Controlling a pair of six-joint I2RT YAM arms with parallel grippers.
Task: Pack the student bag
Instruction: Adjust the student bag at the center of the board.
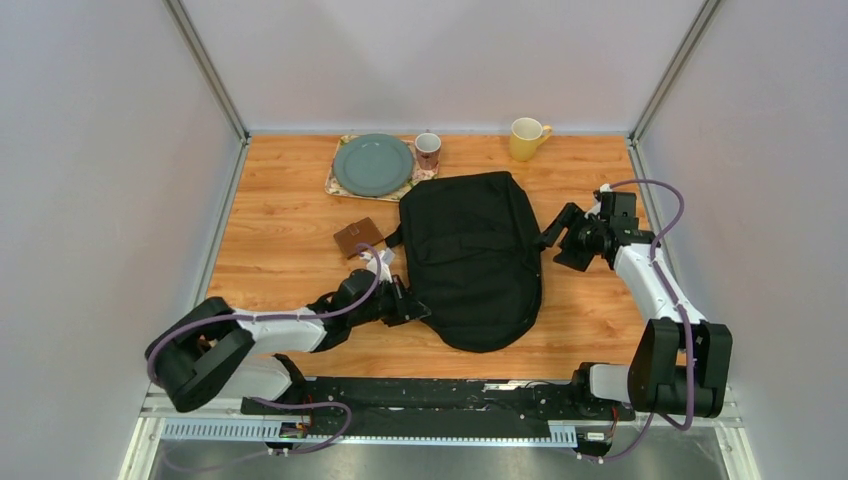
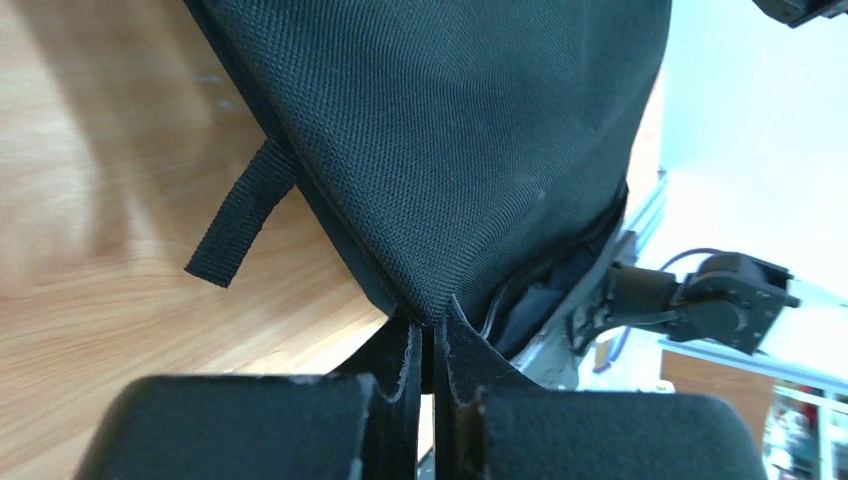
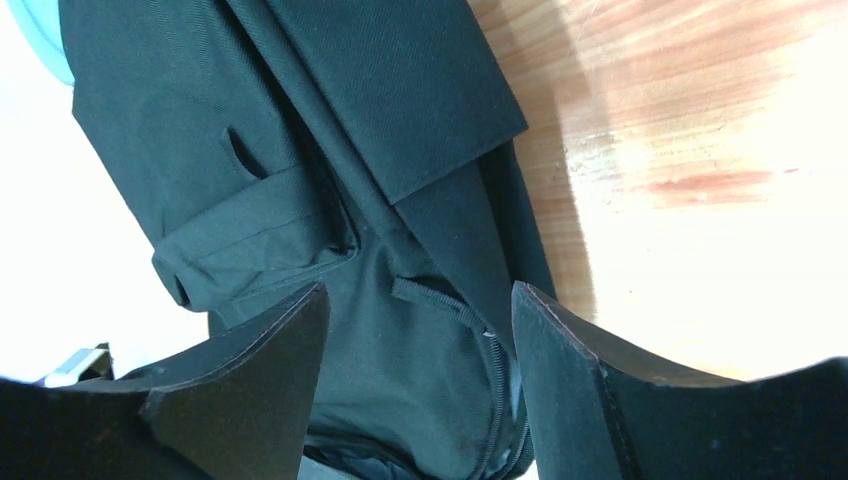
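Black fabric student bag (image 1: 470,255) lies flat at the middle of the wooden bench (image 1: 280,260). The left end effector (image 2: 430,335) is pinched closed on the bag's fabric at its near-left rim. The right end effector (image 3: 420,300) is open just beside the bag's right side, gripping nothing. Along the far edge sit a green plate (image 1: 372,164) on a placemat (image 1: 332,184), a small cup (image 1: 428,150) and a yellow mug (image 1: 526,138).
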